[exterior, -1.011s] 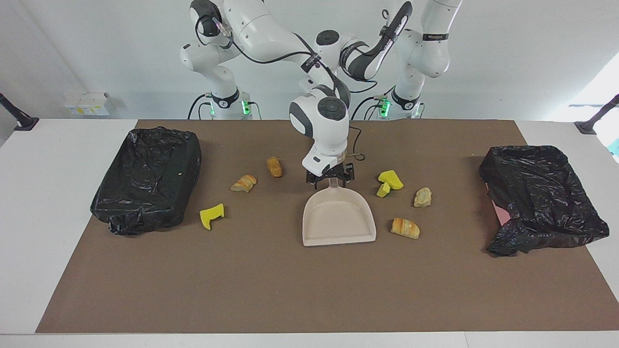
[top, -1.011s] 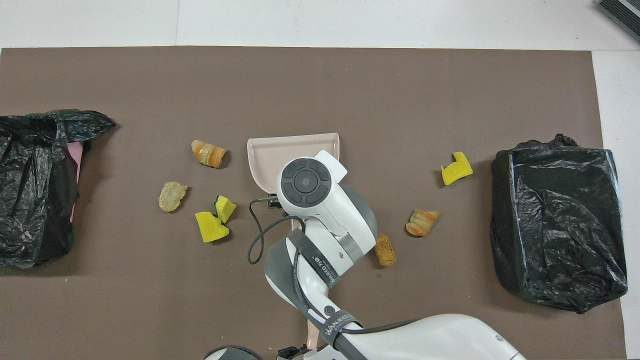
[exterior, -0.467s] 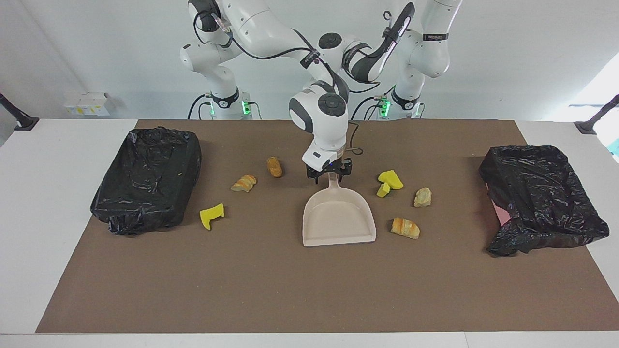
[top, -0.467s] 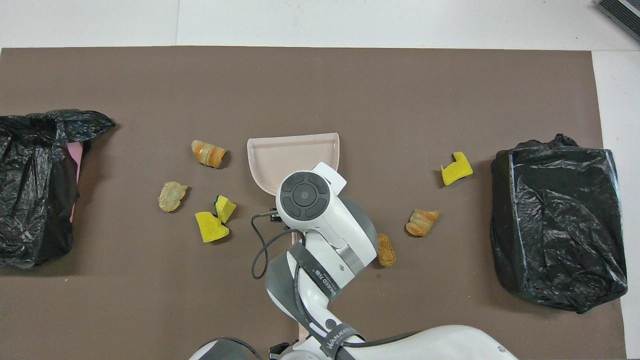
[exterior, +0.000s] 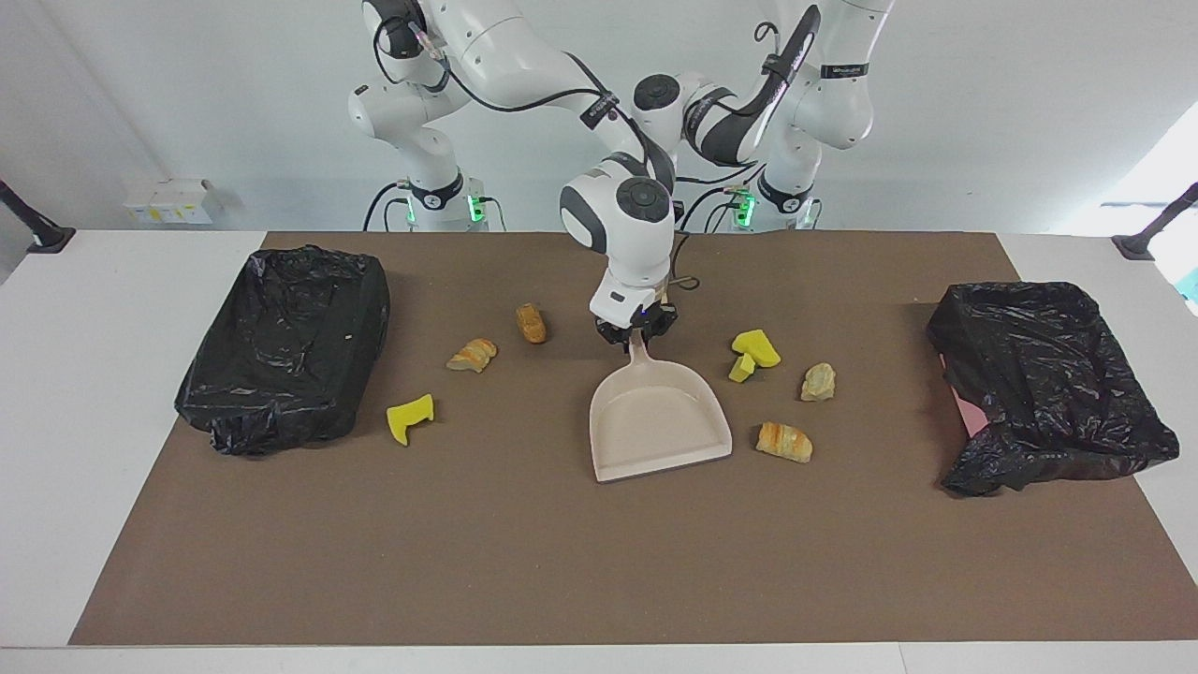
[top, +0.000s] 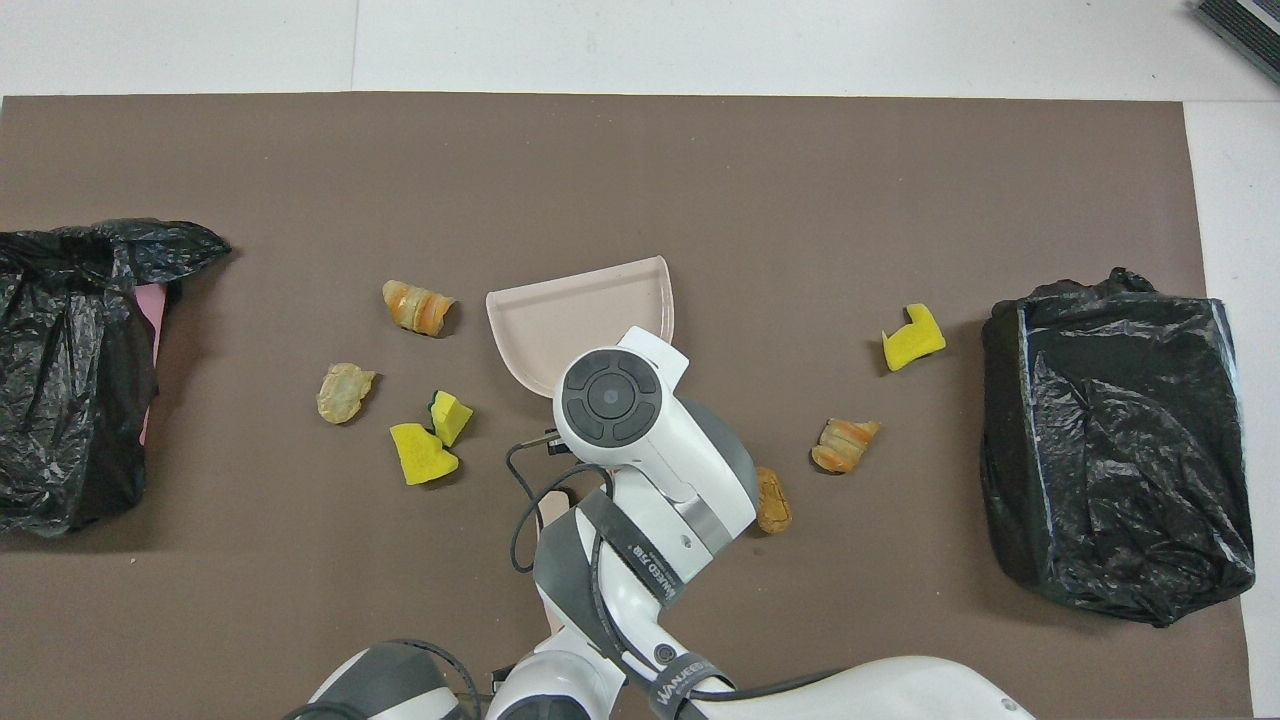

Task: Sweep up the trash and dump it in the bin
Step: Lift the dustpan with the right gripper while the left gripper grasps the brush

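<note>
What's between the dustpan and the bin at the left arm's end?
Two yellow scraps, a tan lump and an orange bread lump; clearest in the facing view.

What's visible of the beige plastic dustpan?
The beige plastic dustpan is a shallow scoop with a raised rim, a flat open lip away from the robots and a narrow handle toward them. It is empty. The right gripper is shut on the handle. The pan sits slightly skewed on the brown mat, touching no trash.
</note>
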